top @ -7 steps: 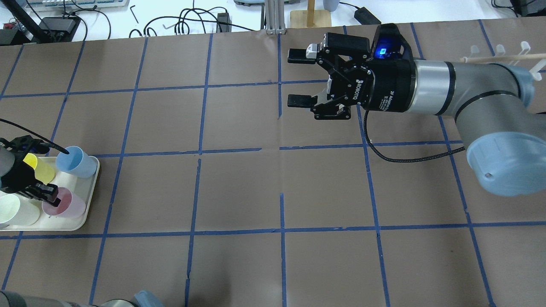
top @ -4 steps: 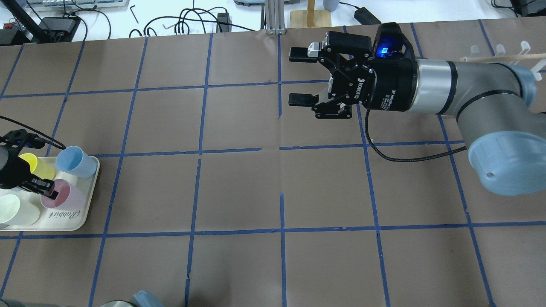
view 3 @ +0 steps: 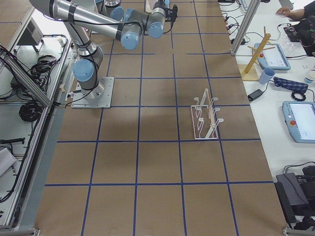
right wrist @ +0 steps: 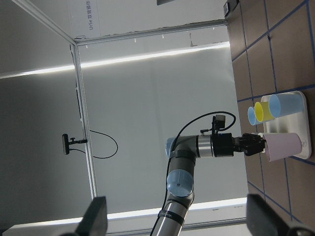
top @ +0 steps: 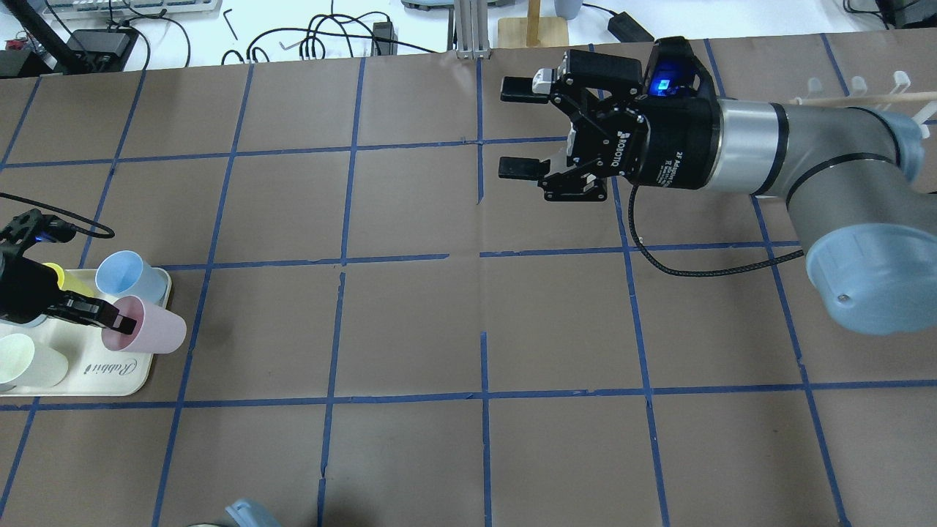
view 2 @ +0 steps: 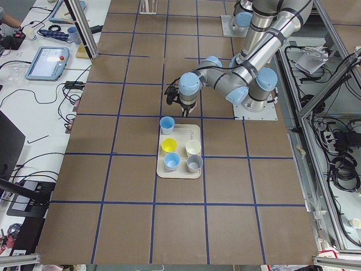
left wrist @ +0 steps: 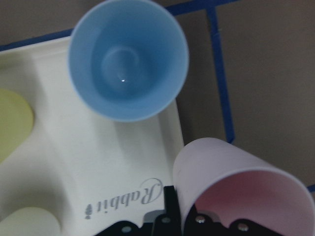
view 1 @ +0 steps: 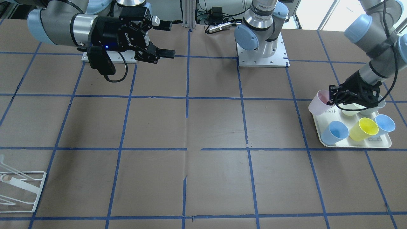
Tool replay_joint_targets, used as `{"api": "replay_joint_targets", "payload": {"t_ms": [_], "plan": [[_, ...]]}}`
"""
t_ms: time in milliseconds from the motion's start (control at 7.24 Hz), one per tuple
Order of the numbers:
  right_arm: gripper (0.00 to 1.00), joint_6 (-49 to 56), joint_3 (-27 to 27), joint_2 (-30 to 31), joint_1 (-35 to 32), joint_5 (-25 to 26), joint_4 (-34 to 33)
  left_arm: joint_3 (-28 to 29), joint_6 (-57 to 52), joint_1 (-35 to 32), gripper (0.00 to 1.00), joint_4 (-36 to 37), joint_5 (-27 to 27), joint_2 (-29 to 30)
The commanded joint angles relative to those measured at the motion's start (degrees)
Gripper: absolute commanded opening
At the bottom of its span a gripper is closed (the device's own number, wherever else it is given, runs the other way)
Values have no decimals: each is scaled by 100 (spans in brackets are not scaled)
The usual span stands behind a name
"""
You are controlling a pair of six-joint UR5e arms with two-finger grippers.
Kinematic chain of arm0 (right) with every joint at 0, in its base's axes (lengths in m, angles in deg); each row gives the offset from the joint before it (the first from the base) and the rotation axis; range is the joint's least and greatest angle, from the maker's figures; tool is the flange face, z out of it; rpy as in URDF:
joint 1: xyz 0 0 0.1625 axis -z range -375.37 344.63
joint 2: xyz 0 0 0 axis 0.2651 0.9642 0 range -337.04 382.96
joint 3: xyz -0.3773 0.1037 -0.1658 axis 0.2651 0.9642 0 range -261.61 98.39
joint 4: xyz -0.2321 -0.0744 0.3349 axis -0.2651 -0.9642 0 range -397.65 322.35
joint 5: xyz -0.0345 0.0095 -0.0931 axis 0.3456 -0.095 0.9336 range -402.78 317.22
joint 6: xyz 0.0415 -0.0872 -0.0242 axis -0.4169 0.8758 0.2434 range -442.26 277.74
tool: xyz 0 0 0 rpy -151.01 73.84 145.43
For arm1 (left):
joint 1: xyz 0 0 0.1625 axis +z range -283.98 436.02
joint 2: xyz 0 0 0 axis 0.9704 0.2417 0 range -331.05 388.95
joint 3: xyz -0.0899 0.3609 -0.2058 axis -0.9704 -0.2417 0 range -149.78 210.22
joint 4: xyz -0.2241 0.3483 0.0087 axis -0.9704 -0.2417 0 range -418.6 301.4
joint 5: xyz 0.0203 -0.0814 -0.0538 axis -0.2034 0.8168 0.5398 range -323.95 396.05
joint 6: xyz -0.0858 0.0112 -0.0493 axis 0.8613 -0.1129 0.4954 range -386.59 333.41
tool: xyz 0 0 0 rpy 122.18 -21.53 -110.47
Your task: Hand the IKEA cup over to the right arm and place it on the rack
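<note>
The pale pink IKEA cup (top: 150, 326) is held by its rim in my left gripper (top: 121, 322), one finger inside and one outside. It is lifted and tilted, its base pointing toward the table's middle, over the right edge of the cream tray (top: 95, 377). It also shows in the front view (view 1: 318, 103), the left wrist view (left wrist: 231, 172) and the right wrist view (right wrist: 283, 146). My right gripper (top: 516, 128) is open and empty, held sideways high over the far middle of the table, facing the left arm. The white wire rack (view 1: 19, 187) stands at the far right end (view 3: 206, 118).
On the tray stand a light blue cup (top: 128, 274), a yellow cup (top: 62, 278) and a cream cup (top: 29, 362); the front view shows another blue cup (view 1: 384, 122). Brown paper with blue tape lines covers the table between the arms.
My left gripper has lifted the pink cup off the tray, tilted it and carried it a little to the right. The right arm has barely shifted.
</note>
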Motion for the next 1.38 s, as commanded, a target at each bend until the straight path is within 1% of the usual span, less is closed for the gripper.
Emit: {"api": "replay_joint_targets", "payload": {"t_ms": [0, 138, 276, 414, 553, 691, 829, 1105, 1243], "plan": [[100, -48, 15, 1, 8, -1, 1, 121, 181, -150, 0, -1284, 779, -127], [100, -57, 6, 1, 8, 7, 1, 453, 391, -569, 0, -1733, 1044, -47], [100, -57, 6, -7, 8, 7, 1, 918, 820, -1347, 0, -2225, 1403, -64], [100, -57, 6, -16, 8, 7, 1, 1462, 1216, -1816, 0, -2882, 1990, -12], [100, -57, -2, -68, 17, 7, 1, 1746, 1315, -1960, 0, -3533, 2257, 15], [100, -66, -3, -86, 17, 16, 1, 1818, 1490, -2101, 0, -4096, 2686, 15], [100, -66, -3, -104, 17, -1, 1, 1819, 1527, -2320, 0, -4328, 3142, 15], [100, -66, -11, -226, 25, 16, 1, 1801, 1896, -3065, 0, -4348, 4529, -55], [100, -66, -11, -245, 17, 7, 18, 1723, 1879, -3243, 0, -4365, 4797, -133]]}}
